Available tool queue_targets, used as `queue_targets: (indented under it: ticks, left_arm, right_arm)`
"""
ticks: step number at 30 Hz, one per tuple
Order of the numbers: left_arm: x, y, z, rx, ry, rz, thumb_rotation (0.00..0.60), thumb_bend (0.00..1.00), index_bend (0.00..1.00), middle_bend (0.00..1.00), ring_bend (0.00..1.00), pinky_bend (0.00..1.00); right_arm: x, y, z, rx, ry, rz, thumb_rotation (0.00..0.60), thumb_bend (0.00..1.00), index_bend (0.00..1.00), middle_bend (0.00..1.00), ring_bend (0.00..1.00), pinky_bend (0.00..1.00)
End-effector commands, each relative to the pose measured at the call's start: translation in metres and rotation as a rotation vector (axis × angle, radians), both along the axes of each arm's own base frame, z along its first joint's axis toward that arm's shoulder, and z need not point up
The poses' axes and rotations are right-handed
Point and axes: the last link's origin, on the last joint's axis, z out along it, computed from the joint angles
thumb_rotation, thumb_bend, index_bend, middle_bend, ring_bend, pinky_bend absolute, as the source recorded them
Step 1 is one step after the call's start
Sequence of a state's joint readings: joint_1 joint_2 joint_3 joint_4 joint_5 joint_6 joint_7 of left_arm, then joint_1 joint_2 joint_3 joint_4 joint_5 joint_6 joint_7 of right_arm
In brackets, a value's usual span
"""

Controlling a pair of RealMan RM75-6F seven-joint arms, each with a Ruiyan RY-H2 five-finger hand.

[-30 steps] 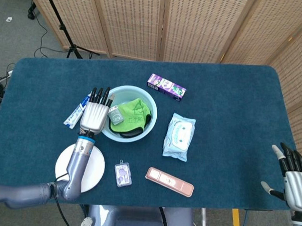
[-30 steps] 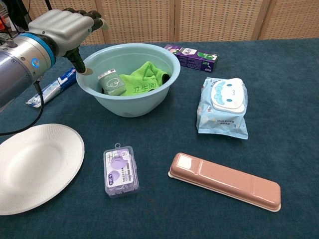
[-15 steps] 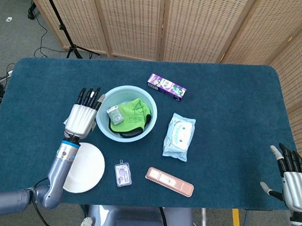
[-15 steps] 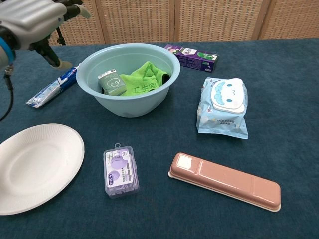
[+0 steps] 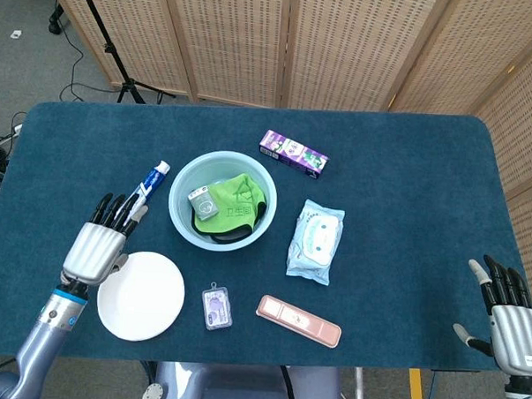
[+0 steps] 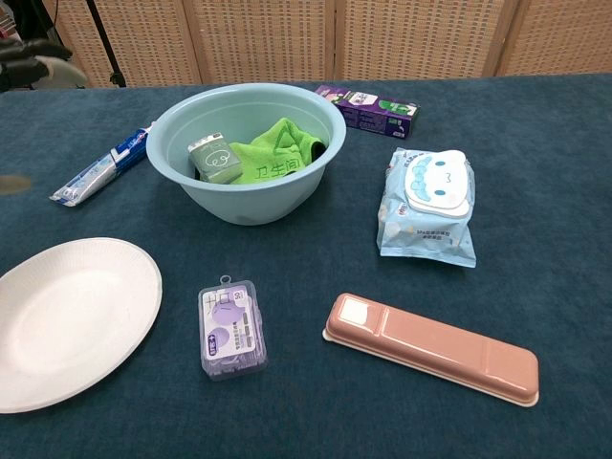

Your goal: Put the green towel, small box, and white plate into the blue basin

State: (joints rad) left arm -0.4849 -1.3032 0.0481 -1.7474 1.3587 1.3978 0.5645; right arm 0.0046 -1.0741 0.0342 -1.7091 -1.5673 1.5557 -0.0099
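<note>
While your left hand (image 5: 98, 242) hovers open just left of the plate (image 5: 143, 296), the head view shows towel (image 5: 234, 198) and box (image 5: 199, 200) inside the basin (image 5: 184, 178); your right hand (image 5: 506, 314) is open, far right. From the chest, the plate (image 6: 67, 320) lies near-left of the basin (image 6: 182, 115).

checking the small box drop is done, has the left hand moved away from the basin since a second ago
Yes. In the head view the left hand has pulled back from the blue basin rim, toward the near-left, beside the white plate.
</note>
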Motion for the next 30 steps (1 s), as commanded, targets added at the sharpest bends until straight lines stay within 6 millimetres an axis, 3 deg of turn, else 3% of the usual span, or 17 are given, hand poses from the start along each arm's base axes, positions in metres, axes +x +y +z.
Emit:
queue_targets:
  ticks: [1, 9, 16, 23, 30]
  left_arm:
    - [-0.014, -0.019, -0.001, -0.029, -0.001, 0.013, 0.600, 0.21, 0.15, 0.00, 0.00, 0.02]
    - [-0.042, -0.058, -0.009, -0.078, -0.009, 0.017, 0.600, 0.22, 0.20, 0.00, 0.00, 0.02]
    - [-0.052, -0.082, -0.014, -0.109, -0.020, -0.001, 0.600, 0.22, 0.23, 0.00, 0.00, 0.02]
    - [-0.058, -0.094, -0.017, -0.128, -0.028, -0.008, 0.600, 0.24, 0.37, 0.00, 0.00, 0.02]
    - [-0.062, -0.104, -0.022, -0.161, -0.011, -0.010, 0.600, 0.24, 0.41, 0.00, 0.00, 0.02]
  right_arm:
    - [0.000, 0.000, 0.000, -0.001, 0.000, -0.001, 0.600, 0.16, 0.06, 0.00, 0.00, 0.00]
    - [0.000, 0.000, 0.000, -0.002, -0.001, -0.002, 0.600, 0.16, 0.06, 0.00, 0.00, 0.00]
    - [-0.001, 0.000, 0.001, -0.005, 0.000, -0.003, 0.600, 0.16, 0.06, 0.00, 0.00, 0.00]
    - [0.000, 0.000, 0.001, -0.004, 0.000, -0.001, 0.600, 0.16, 0.06, 0.00, 0.00, 0.00]
    - [0.000, 0.000, 0.002, -0.008, -0.003, -0.002, 0.600, 0.16, 0.06, 0.00, 0.00, 0.00]
